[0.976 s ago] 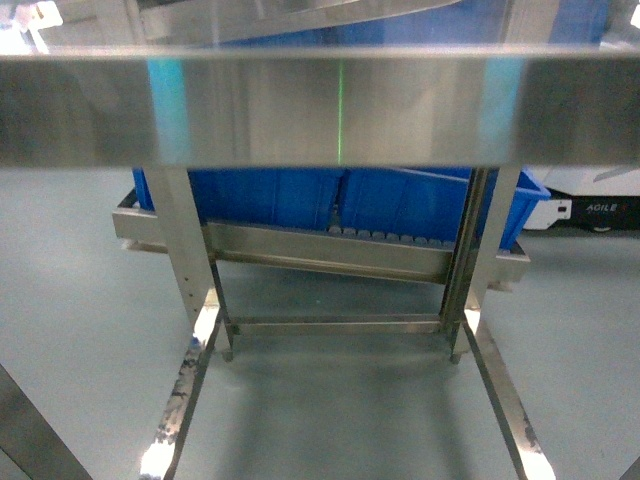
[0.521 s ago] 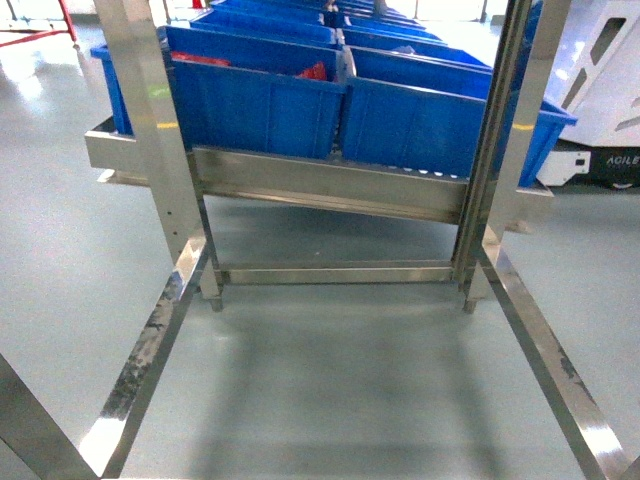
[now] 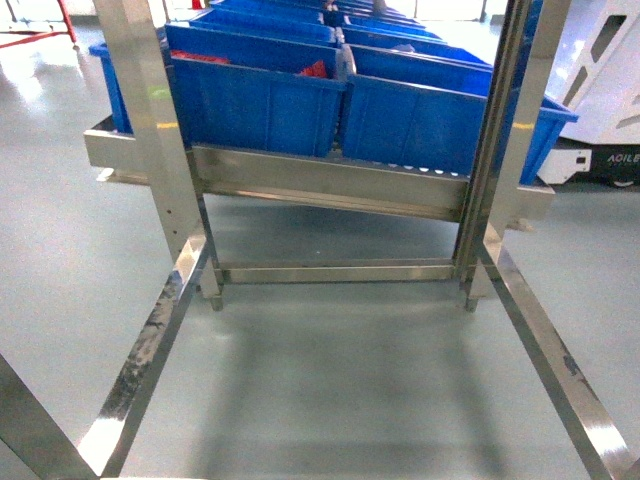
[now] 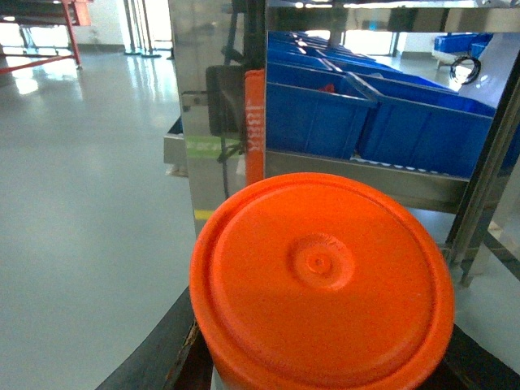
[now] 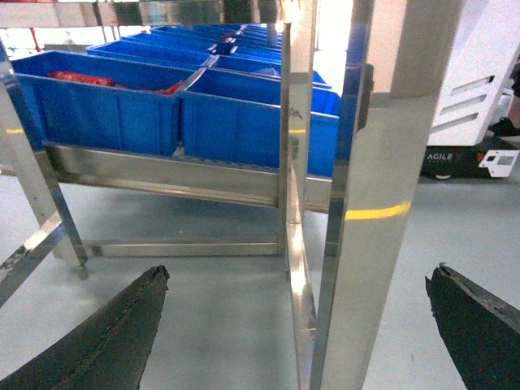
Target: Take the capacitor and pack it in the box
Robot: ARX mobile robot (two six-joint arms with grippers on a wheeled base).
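A stainless-steel rack frame [image 3: 160, 170] stands on the grey floor [image 3: 340, 390], carrying rows of large blue plastic bins [image 3: 255, 100] on its sloped shelf. A white wheeled vehicle [image 3: 600, 90] sits to the right. The left gripper's jaws hold what seems a round orange plastic-capped cylinder [image 4: 321, 280]. The right gripper [image 5: 296, 325] hangs with jaws spread wide, empty. No pink box appears.
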